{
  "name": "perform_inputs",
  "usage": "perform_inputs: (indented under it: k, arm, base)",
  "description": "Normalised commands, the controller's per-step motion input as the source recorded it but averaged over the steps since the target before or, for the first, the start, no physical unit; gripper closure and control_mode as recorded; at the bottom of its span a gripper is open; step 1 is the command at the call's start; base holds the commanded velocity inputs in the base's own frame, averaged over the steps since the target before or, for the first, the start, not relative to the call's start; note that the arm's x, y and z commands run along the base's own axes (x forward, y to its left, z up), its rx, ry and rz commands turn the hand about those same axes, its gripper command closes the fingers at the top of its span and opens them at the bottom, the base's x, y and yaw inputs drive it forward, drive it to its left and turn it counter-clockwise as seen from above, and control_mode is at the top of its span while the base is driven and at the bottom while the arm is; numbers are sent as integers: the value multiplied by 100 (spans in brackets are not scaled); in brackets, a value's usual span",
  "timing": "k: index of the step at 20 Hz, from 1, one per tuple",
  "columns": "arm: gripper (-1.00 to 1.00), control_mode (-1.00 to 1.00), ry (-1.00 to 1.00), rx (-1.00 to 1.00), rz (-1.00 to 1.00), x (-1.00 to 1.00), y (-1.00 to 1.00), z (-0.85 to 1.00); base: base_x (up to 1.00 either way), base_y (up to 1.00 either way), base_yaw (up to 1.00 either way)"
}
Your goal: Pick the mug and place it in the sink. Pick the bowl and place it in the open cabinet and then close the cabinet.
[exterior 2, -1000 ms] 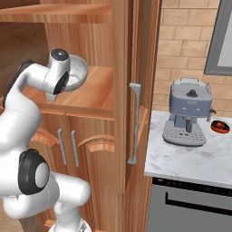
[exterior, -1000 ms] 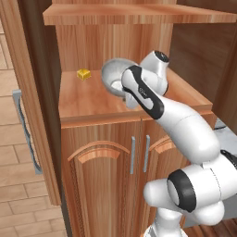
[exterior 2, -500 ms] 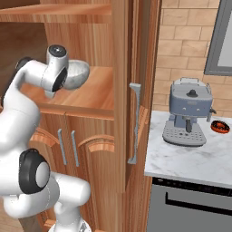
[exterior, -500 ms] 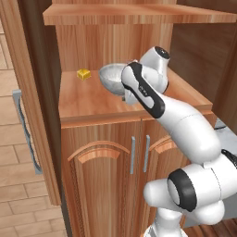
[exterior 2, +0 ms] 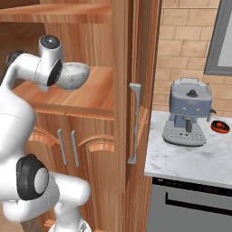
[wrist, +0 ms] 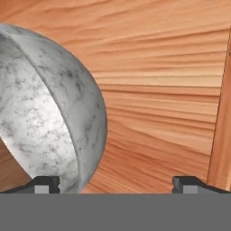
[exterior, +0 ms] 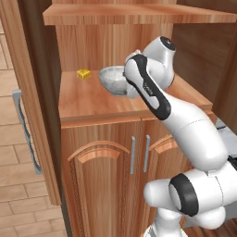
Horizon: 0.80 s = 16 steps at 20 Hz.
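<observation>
So your pincer (wrist: 115, 182) is spread wide open now, tips standing far apart at the bottom of the hand view, and it's let go of the bowl (exterior: 113, 79). A second ago the bowl was tipped up in the grip and hanging above the shelf (exterior: 92, 99); now it's sitting right way up on that shelf inside the cabinet (exterior 2: 121, 90), toward the far side, with a little yellow block (exterior: 83, 74) just to its left. In the hand view the bowl's rim sits right beside one fingertip, so you're released but not clear of it. Looks to me like the bowl half of the job is basically done, and what's left is backing out and shutting the cabinet. I'd pull straight back first so you don't drag the bowl along or knock it toward the shelf edge. The right door (exterior 2: 142, 90) is swung open beside the shelf with its long silver handle (exterior 2: 134, 123) facing you, and the coffee machine (exterior 2: 189, 112) on the surface to the right is well out of the way.
</observation>
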Motion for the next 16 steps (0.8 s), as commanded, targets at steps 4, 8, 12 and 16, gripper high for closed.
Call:
perform_inputs:
  k: [4,8,12,16]
  arm:
    - [-100,-100,0,-2,0,-94,0,11]
    - [-100,-100,0,-2,3,-100,1,2]
    - [-100,-100,-3,-1,7,-97,1,19]
    - [-100,-100,-12,-1,9,-92,-6,24]
  base:
    - [0,0,0]
    - [0,0,0]
    - [0,0,0]
    - [0,0,0]
